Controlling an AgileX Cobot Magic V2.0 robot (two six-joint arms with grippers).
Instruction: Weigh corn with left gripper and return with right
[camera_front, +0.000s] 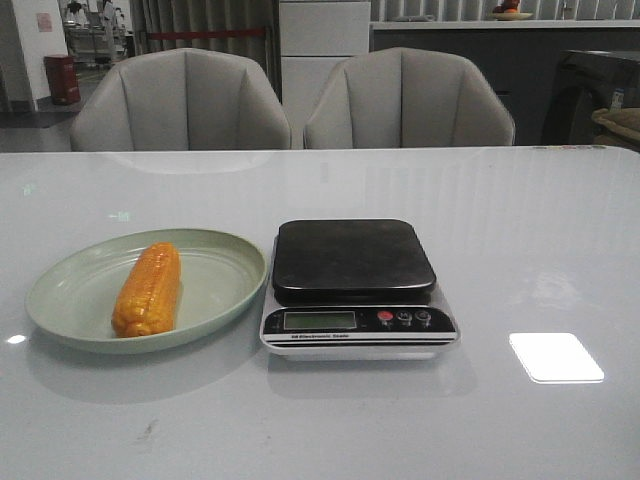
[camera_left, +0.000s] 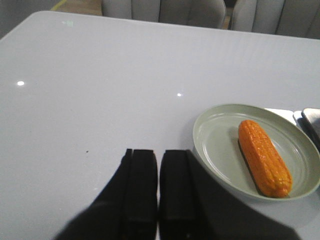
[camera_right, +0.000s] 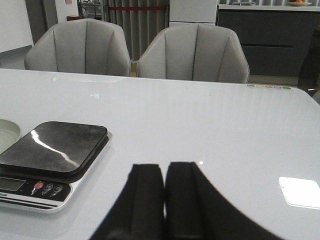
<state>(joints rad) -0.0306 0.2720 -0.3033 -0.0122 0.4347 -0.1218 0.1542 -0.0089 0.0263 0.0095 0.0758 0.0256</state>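
One cob, one scale: we are seeing both lying side by side on the white table (camera_front: 520, 250).

Corn: the corn (camera_front: 148, 289) is lying lengthwise in the pale green plate (camera_front: 222, 262), touched by neither arm; in our left wrist view it (camera_left: 264, 157) is resting across the dish floor, one tapered end near the rim.

Plate: the plate is sitting on the table's left half, its rim just beside the scale's left edge.

Scale: the electronic scale (camera_front: 356, 285) is standing at centre, its dark platform bare and glossy, a blank display and three small buttons facing us along the front strip.

Left gripper: the left gripper (camera_left: 158, 172) is hovering over bare tabletop just beside the plate's rim, its two black fingers (camera_left: 141, 185) pressed nearly together with only a thin slit between them, pinching nothing.

Right gripper: the right gripper (camera_right: 164, 185) is hanging above the table to the right of the scale (camera_right: 50, 162), its fingers (camera_right: 182, 200) likewise drawn close together and carrying nothing.

Background: two grey padded chairs (camera_front: 185, 100) are standing behind the table's far edge.
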